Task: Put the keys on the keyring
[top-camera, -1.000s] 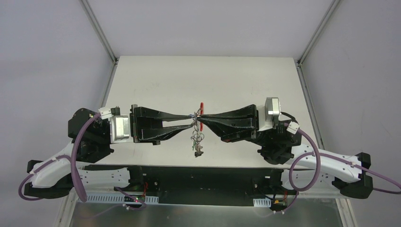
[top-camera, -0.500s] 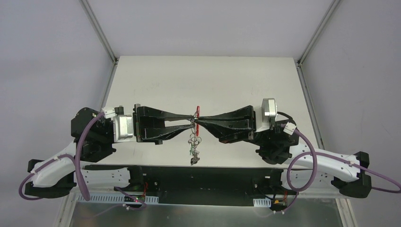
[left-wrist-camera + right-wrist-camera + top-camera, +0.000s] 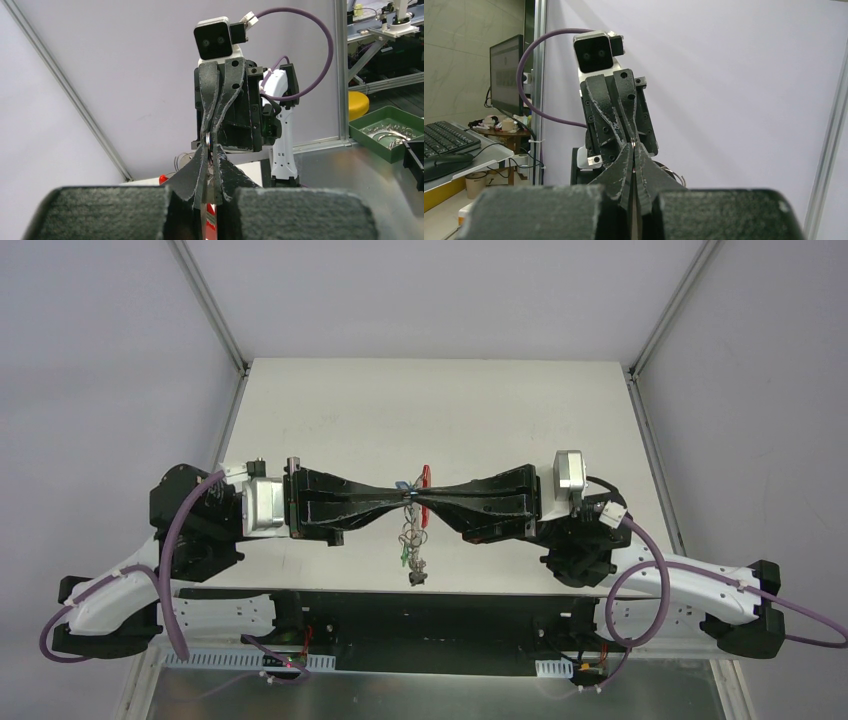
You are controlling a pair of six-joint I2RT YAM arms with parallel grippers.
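Left hand (image 3: 403,492): narrow, nipped on a silver ring (image 3: 207,142) at the top of the keyring (image 3: 412,540). Right hand (image 3: 426,496): narrow too, nipped on that ring from the opposite side. Tip to tip above mid-counter, both arms level and reaching in from the sides. From the left wrist: ring caught between the far fingers (image 3: 206,100), own fingers closed just under it.

Hanging below the tips: chain (image 3: 410,528) of silver rings, keys (image 3: 417,575) bunched at its low end, a speck of green partway down. Head colours otherwise too small to tell. Not touching the counter (image 3: 330,400) at the bottom. Just behind the tips, red clip (image 3: 427,476), upright in the top view.

Counter: plain off-white, matt, faintly scuffed at rear left. Aluminium posts (image 3: 209,305) slanting up from the far corners; pale grey walls (image 3: 430,290) behind and to both sides.

Beyond the right arm, from the left wrist: green tray (image 3: 371,142) of metal bits, yellow round thing (image 3: 357,102), metal racking. Beyond the left arm, from the right wrist: monitor (image 3: 506,75), keyboard (image 3: 446,137) on a desk, marbled wall.
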